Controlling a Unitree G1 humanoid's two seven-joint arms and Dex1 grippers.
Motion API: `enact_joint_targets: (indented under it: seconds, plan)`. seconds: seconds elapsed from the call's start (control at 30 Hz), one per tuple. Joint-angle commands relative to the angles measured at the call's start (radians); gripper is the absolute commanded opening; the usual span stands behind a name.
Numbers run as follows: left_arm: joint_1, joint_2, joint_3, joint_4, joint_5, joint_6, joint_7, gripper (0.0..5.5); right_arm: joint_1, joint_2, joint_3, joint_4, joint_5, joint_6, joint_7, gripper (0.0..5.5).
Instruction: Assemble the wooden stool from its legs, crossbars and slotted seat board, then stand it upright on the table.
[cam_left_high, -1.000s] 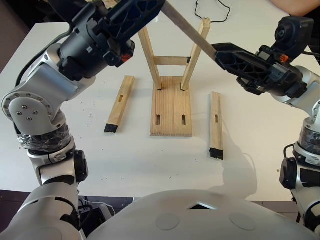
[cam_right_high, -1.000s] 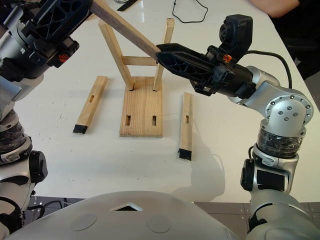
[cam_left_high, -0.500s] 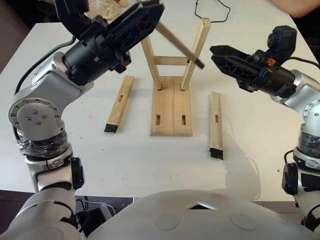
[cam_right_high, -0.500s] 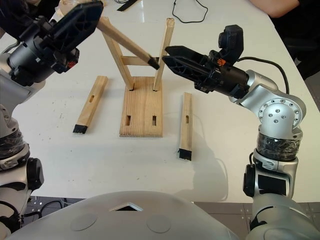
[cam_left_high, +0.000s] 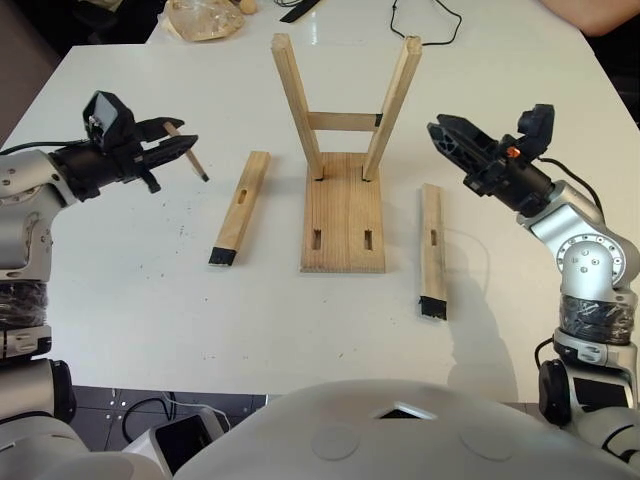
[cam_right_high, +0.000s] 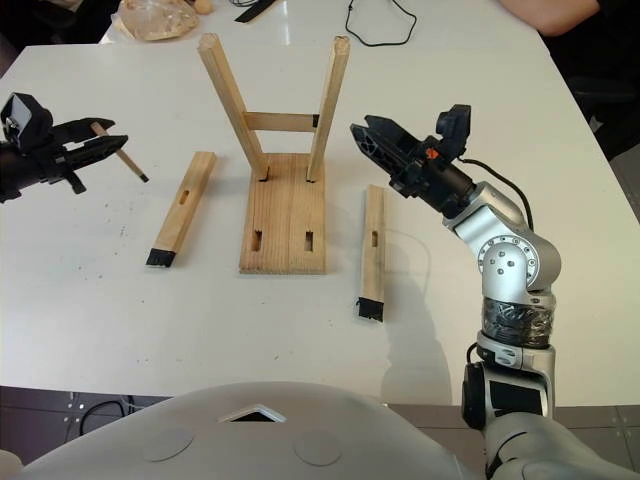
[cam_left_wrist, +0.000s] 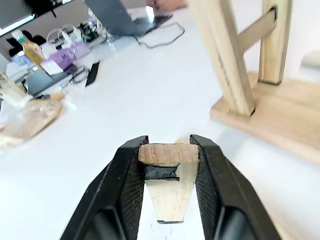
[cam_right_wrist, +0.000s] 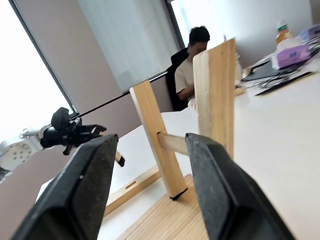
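Two upright legs, bridged by one crossbar, occupy the seat board's far slots at frame centre; loose legs flank it, the left gripper at left clamps a second crossbar for fitting, the right gripper gapes empty.

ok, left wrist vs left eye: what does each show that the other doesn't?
Left wrist: the bar end-on, clamped between the left gripper fingers; a laptop behind.
Left eye: two loose legs flat beside the seat board; right gripper open.
Both: seat board with two upright legs slotted in, joined by a crossbar.
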Motion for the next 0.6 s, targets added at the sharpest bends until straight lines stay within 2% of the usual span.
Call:
enact_joint_targets:
  seconds: [0.03,0.3,0.6]
  plan:
    - [0.001,0.02,0.006,0.019,0.028,0.01,-0.062,1.3,-0.049,0.044,-0.065,0.005,-0.034,-0.061,-0.125,2.48]
    - [0.066,-0.013,-0.011,-0.019,0.042,0.067,-0.116,1.3,-0.083,0.088,-0.089,0.028,-0.069,-0.108,-0.23,2.48]
    - [0.079,-0.144,-0.054,-0.287,-0.07,0.209,-0.104,1.3,-0.132,0.102,-0.094,0.085,-0.074,-0.108,-0.262,2.48]
